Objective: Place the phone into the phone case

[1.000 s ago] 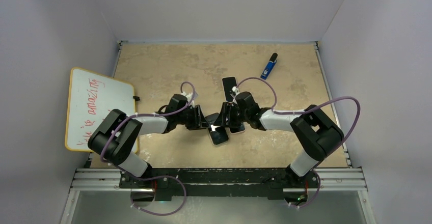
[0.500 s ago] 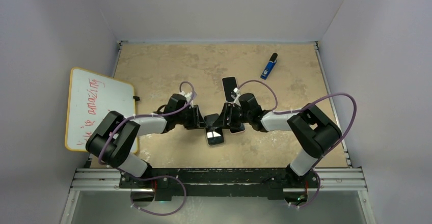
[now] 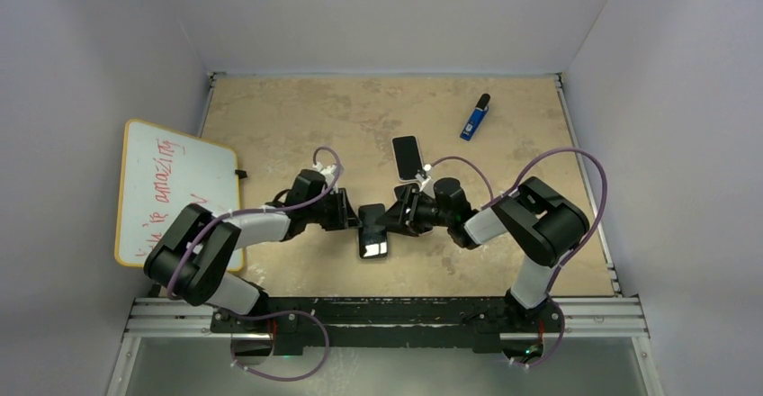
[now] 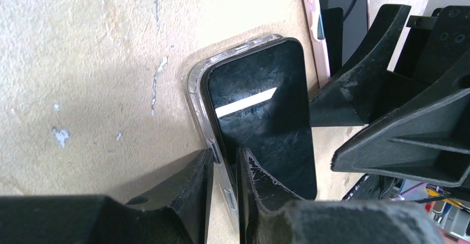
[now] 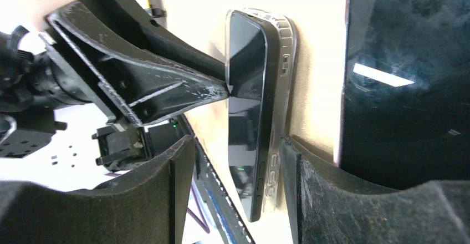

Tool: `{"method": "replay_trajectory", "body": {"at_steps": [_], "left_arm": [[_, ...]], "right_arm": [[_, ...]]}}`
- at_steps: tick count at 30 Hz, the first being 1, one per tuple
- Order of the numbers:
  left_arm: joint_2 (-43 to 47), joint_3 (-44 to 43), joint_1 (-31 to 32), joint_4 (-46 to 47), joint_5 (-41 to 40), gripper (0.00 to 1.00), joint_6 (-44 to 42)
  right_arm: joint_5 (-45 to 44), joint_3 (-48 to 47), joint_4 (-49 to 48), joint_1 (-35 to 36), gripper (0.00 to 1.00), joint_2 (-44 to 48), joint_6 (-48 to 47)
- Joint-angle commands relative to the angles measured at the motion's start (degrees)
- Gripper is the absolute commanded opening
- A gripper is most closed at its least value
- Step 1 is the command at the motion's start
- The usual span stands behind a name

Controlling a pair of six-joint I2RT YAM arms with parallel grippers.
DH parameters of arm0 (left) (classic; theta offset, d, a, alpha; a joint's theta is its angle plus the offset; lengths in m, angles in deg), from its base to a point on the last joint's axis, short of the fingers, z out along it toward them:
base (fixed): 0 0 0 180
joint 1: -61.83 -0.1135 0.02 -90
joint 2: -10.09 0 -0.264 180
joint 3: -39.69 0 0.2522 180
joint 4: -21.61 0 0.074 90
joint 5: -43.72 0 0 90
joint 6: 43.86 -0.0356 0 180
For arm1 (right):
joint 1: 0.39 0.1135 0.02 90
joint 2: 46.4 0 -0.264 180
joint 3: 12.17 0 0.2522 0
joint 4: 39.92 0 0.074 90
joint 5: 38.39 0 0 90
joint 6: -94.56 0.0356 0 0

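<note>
Top cam: both wrists crowd over the black smartphone (image 3: 372, 241), but most of it shows, and the clear plastic case (image 4: 195, 89) can't be made out from up there. The phone lies flat on the tan stone-pattern table (image 3: 297, 117), right of the white dry-erase board (image 3: 171, 189), between the two arms.

Left wrist cam: phone is screen-up inside the case, with case rim visible round the far end and one long side. Left gripper (image 4: 224, 169) has its fingers nearly together, pinched on that long rim, and the inner finger sits over the screen edge. The fingers hide the phone's near end.

Only the right wrist cam gives the edge-on view. The long side facing it stands proud of the case rim. Can't tell whether the opposite side is seated. Right gripper (image 5: 235, 144) has its fingers apart, straddling phone and case. One finger touches the case side and the other is clear of the phone.

Around:
- A second dark phone (image 3: 407, 155) lies further right of the board and toward the back. In the right wrist cam it is cut off by the frame.
- A blue and black stick-shaped item (image 3: 475, 117) is further right and further back again, too small to identify.
</note>
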Motion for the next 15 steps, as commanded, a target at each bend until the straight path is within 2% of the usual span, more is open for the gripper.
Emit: {"method": "replay_trajectory", "body": {"at_steps": [1, 7, 15], "left_arm": [[2.4, 2.4, 0.8, 2.9, 5.4, 0.22, 3.0], [4.4, 5.6, 0.8, 7.0, 7.5, 0.21, 7.7], [3.6, 5.9, 0.7, 7.5, 6.7, 0.21, 7.2]], "right_arm": [[2.0, 0.2, -15.8, 0.8, 0.59, 1.0, 5.2], [1.0, 0.1, -14.3, 0.8, 0.59, 2.2, 3.6], [2.7, -2.2, -11.0, 0.8, 0.6, 0.3, 2.5]]}}
